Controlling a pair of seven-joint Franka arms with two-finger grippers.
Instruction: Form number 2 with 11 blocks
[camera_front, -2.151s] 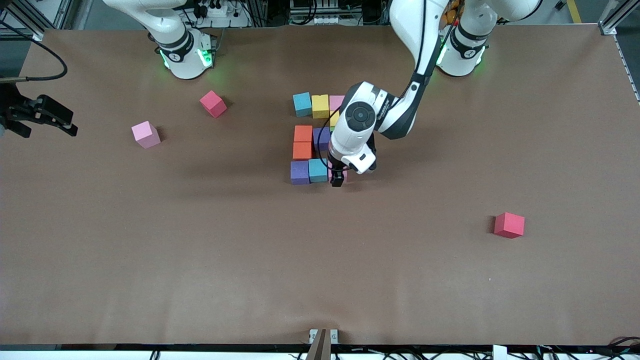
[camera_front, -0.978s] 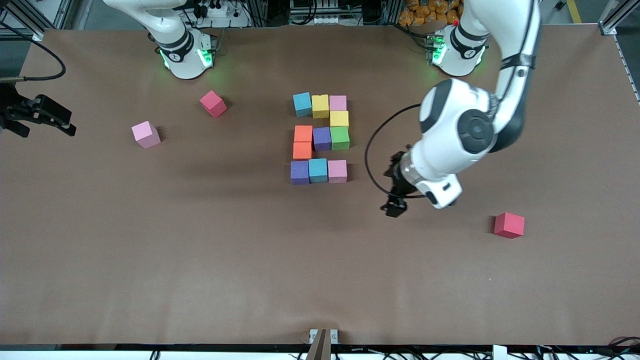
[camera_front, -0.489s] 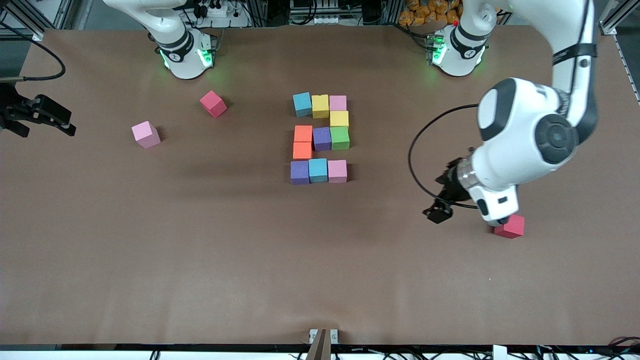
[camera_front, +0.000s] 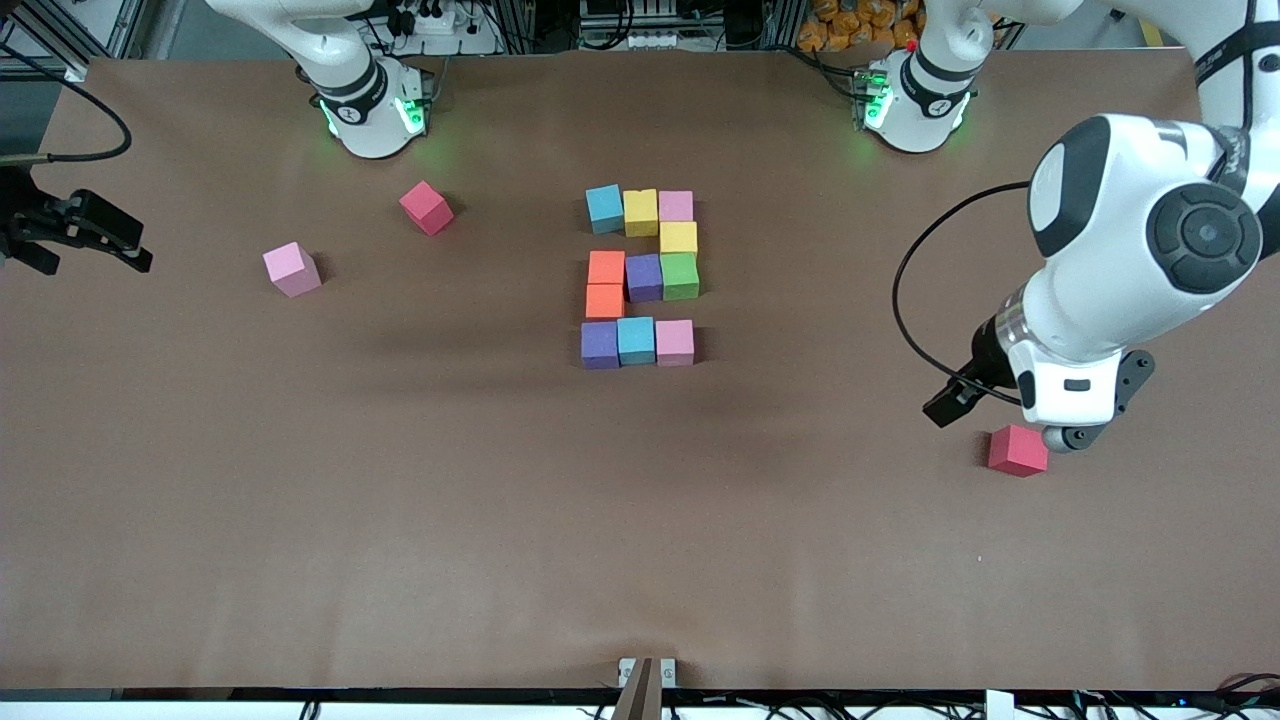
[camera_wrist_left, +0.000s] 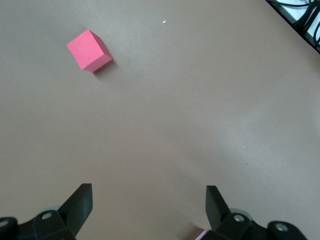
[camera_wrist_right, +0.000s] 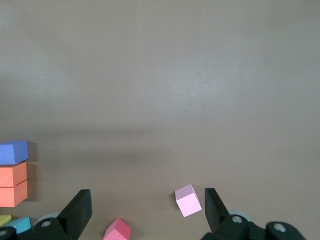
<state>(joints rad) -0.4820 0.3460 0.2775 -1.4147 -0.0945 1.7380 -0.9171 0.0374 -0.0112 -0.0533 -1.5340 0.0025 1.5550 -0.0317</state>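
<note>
Left gripper (camera_wrist_left: 148, 200) swung away from blocks (camera_front: 640, 278), ended over bare table (camera_front: 500, 520) by red cube (camera_front: 1017, 450) at left arm's end, fingers spread, nothing held. Blocks sat mid-table, touching, shaped like 2, unmoved. Farther: loose pink cube (camera_front: 291, 269), second red cube (camera_front: 426, 208), unmoved. Right gripper (camera_wrist_right: 148, 205) waited at right arm's end, fingers apart, empty. Each wrist view caught the gap between its fingers.

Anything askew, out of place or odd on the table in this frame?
Nothing damaged or spilled. The eleven coloured foam cubes sit flush in a tidy 2. Only a loose pale pink foam cube and two red foam cubes lie apart, turned askew.
</note>
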